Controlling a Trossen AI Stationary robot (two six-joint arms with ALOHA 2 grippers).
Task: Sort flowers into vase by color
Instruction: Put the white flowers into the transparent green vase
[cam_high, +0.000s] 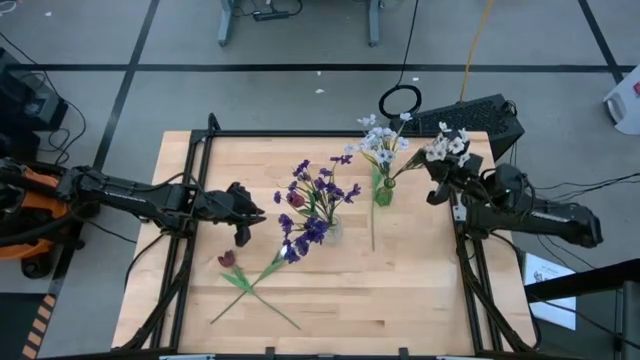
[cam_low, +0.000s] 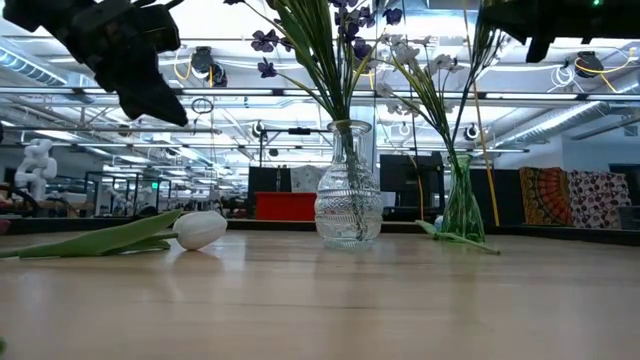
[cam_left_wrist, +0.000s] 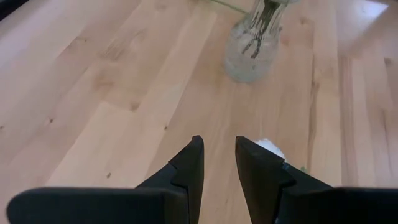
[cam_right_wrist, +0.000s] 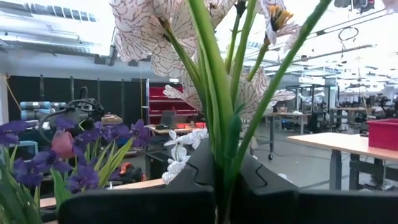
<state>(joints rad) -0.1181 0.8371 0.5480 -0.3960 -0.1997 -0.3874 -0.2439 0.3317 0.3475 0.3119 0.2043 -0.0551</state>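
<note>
My right gripper (cam_high: 440, 178) is near the table's far right, shut on a sprig of white veined blossoms (cam_high: 447, 147) beside the green vase (cam_high: 382, 191), which holds pale white-blue blossoms (cam_high: 380, 140). A clear glass vase (cam_high: 326, 226) at the table's middle holds purple sprigs (cam_high: 318, 190). My left gripper (cam_high: 245, 216) hovers open, left of the clear vase and above the table. A white tulip bud (cam_low: 200, 229) lies on the table close to its fingers. A dark red tulip (cam_high: 228, 259) lies with its green stem (cam_high: 250, 287) nearer the near edge. My right gripper pinches the white sprig's green stems (cam_right_wrist: 224, 146) between its two fingers (cam_right_wrist: 261, 186). The blossoms (cam_right_wrist: 146, 31) stand out past the fingertips. The sprig is lifted clear of the table.
A thin green stem (cam_high: 373, 228) shows beside the green vase, and a leaf (cam_low: 455, 238) lies at its foot. A black metal frame (cam_high: 200, 150) rims the table. A big black box and a black ring (cam_high: 400, 101) lie past the far edge. Bare wood (cam_high: 400, 300) fills the near right.
</note>
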